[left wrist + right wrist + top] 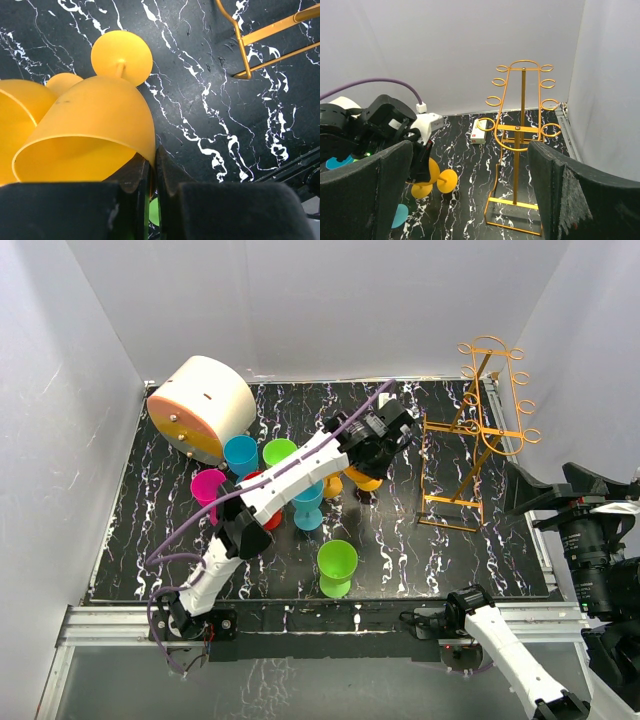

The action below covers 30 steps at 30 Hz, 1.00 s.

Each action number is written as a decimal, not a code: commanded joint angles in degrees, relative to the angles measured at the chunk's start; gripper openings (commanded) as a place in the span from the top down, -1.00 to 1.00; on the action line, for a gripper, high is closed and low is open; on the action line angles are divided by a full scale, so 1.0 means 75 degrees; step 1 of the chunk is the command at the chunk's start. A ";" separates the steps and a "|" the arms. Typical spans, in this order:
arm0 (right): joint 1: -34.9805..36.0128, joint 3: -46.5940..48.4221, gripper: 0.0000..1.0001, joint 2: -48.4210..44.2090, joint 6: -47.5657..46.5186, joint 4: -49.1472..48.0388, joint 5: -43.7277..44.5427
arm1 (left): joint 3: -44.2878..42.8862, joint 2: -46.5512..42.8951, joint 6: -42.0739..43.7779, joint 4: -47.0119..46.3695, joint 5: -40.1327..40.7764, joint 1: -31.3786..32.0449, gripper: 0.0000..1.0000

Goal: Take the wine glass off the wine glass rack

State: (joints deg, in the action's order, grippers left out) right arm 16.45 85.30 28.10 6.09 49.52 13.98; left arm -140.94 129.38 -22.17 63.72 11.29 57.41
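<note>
My left gripper is shut on the rim of an orange wine glass. The glass lies tilted on its side, its round foot pointing away from the fingers. It is a little left of the wine glass rack, a tall orange-gold wire frame with curled loops and no glass on it. The right wrist view shows the rack, the left gripper and the held glass's foot. My right gripper is open wide and empty, well in front of the rack.
A second orange glass is beside the held one. Blue, green, pink, red, teal and green glasses stand left of centre. A cream-and-orange drum lies back left. A small white box lies behind the rack.
</note>
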 commanded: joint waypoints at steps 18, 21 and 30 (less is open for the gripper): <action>0.0034 -0.0076 -0.96 0.0436 0.0269 0.0366 -0.1189 | -0.0595 -0.0246 0.0316 -0.0399 -0.1373 -0.0413 -0.19; 0.0029 -0.0281 -0.96 0.0483 0.0252 0.0346 -0.1536 | -0.0347 -0.0910 0.0056 -0.0911 -0.2122 -0.0412 -0.40; 0.0028 -0.0735 -0.96 0.0860 0.0241 0.0368 -0.3310 | 0.0872 -0.3111 -0.0189 -0.1245 -0.2182 -0.0411 -0.63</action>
State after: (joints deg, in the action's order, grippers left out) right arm 16.45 80.49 31.99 7.90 53.08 -1.19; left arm -138.04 117.38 -22.98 54.81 -5.78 54.17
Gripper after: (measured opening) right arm 0.981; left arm 0.802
